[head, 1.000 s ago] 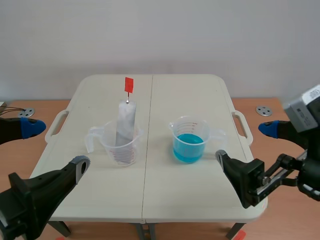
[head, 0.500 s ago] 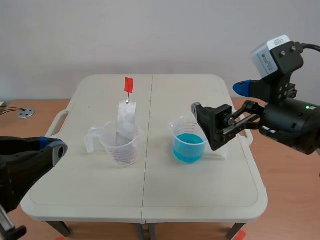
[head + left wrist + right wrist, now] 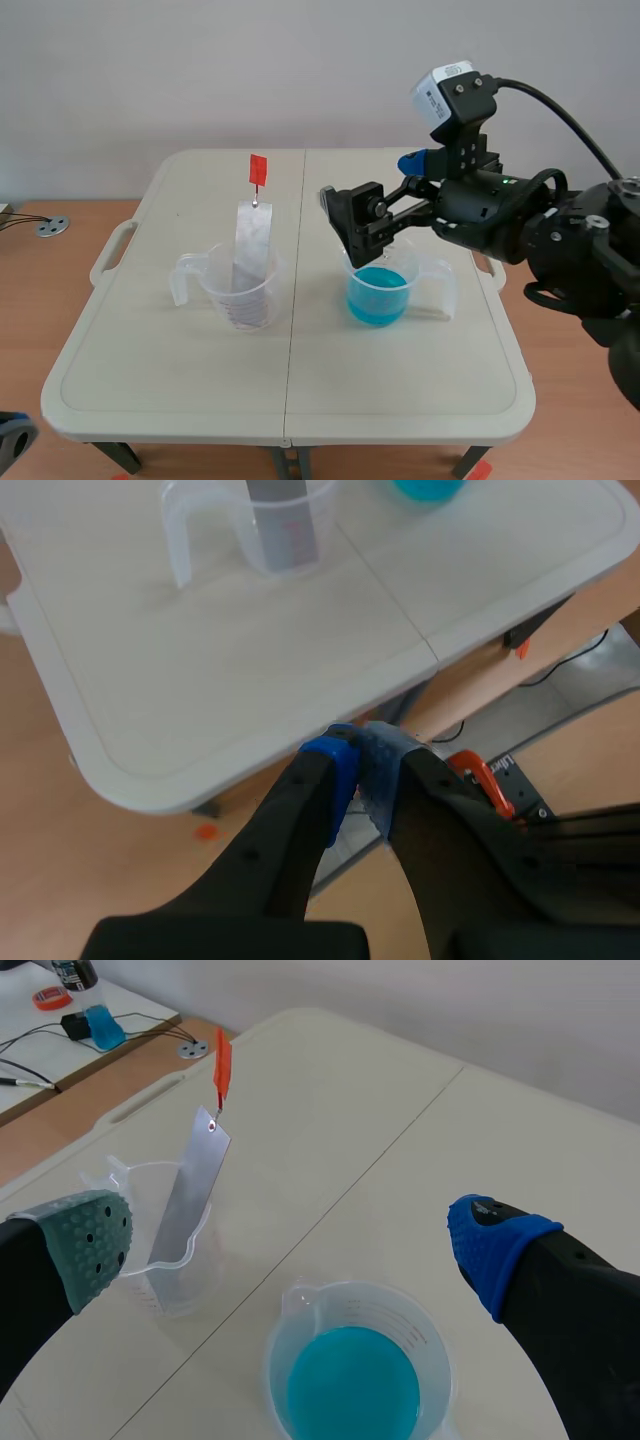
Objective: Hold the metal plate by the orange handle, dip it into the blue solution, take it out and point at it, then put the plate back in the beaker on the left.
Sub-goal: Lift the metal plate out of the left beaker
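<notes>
Right gripper over the blue solution: my right gripper [image 3: 290, 1245] hangs wide open above the white folding counter [image 3: 400, 380], its grey-green and blue pads well apart with nothing between them. The metal plate [image 3: 195, 1192] stands ahead of the gripper, off toward the grey-green finger. It is tilted in the clear beaker [image 3: 212, 282] on the left, lower end down inside the cup, upper end leaning out past the rim. The orange handle [image 3: 222, 1064] rises from the plate's top end, untouched and well apart from both fingers. Just ahead of and below the gripper sits the second beaker [image 3: 278, 1380], holding the blue solution [image 3: 350, 1385]. In the scene view the right arm comes in raised, the gripper above that beaker. My left gripper [image 3: 360, 765] sits low, off the counter's near edge — fingers closed together on nothing, both beakers well ahead of it.
</notes>
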Controlling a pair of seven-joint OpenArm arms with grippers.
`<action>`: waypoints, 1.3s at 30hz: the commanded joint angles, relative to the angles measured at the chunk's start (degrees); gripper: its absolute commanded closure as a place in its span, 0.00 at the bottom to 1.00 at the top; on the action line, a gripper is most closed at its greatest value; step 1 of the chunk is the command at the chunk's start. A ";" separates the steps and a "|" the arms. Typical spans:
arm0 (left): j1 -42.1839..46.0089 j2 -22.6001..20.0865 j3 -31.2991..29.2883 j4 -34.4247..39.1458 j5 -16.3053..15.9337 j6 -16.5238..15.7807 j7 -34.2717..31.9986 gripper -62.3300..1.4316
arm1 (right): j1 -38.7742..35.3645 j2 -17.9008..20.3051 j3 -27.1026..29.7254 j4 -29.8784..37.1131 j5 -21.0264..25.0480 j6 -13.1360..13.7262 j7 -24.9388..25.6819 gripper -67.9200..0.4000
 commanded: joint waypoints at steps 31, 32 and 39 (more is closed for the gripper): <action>7.56 0.13 -2.01 0.72 0.57 0.35 -0.48 0.94 | 24.52 -14.34 -10.43 -26.95 0.31 0.48 0.66 0.02; 7.56 0.11 -2.01 0.72 0.57 0.35 -0.48 0.94 | 24.74 -14.99 -10.43 -27.52 0.20 0.48 0.66 0.02; 7.58 0.11 -2.01 0.72 0.98 0.35 -0.46 0.94 | 27.08 -19.06 -10.51 -31.85 -0.68 0.48 0.31 0.02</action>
